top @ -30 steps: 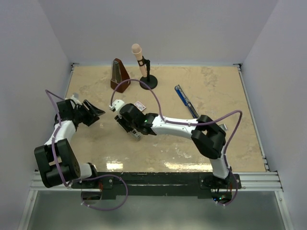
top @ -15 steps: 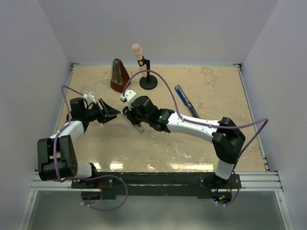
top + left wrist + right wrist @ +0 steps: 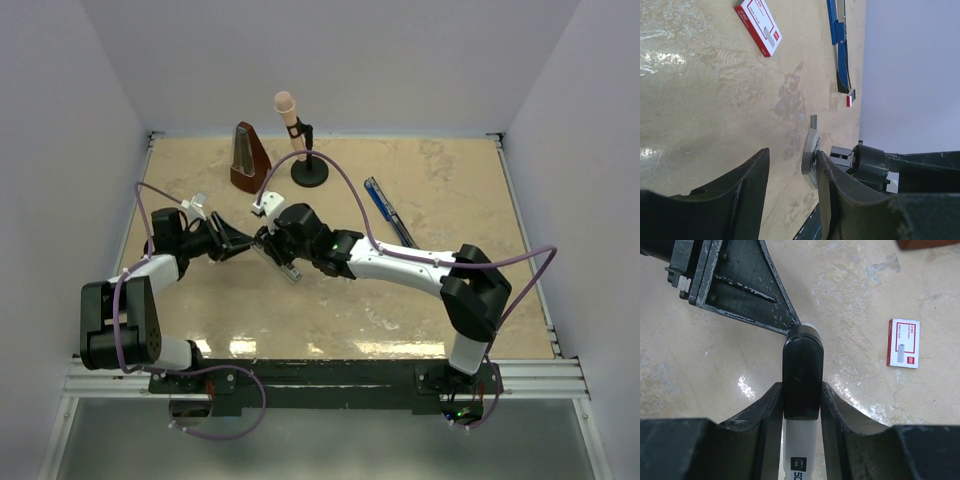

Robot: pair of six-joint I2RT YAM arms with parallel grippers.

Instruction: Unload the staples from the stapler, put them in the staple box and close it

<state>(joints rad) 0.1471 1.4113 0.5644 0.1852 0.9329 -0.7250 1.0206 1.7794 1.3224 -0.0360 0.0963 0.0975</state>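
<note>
The stapler [image 3: 388, 212], long, slim and blue with a silver rail, lies on the table at the right, apart from both grippers. It also shows in the left wrist view [image 3: 840, 45]. My right gripper [image 3: 280, 255] is shut on a grey-and-black bar-shaped object [image 3: 802, 377]. My left gripper [image 3: 243, 243] is open, and one finger [image 3: 832, 185] touches the grey end of that object [image 3: 811, 152]. A short thin grey strip [image 3: 813, 121] shows just beyond that end. I cannot tell whether it is the staples.
A small white box with a red label [image 3: 903, 343] lies on the table near the grippers and shows in the left wrist view [image 3: 758, 25]. A brown metronome [image 3: 248, 157] and a microphone on a black stand [image 3: 303, 150] stand at the back.
My left gripper has moved right until its tips meet the object in my right gripper. The right arm has risen a little, still holding the object.
</note>
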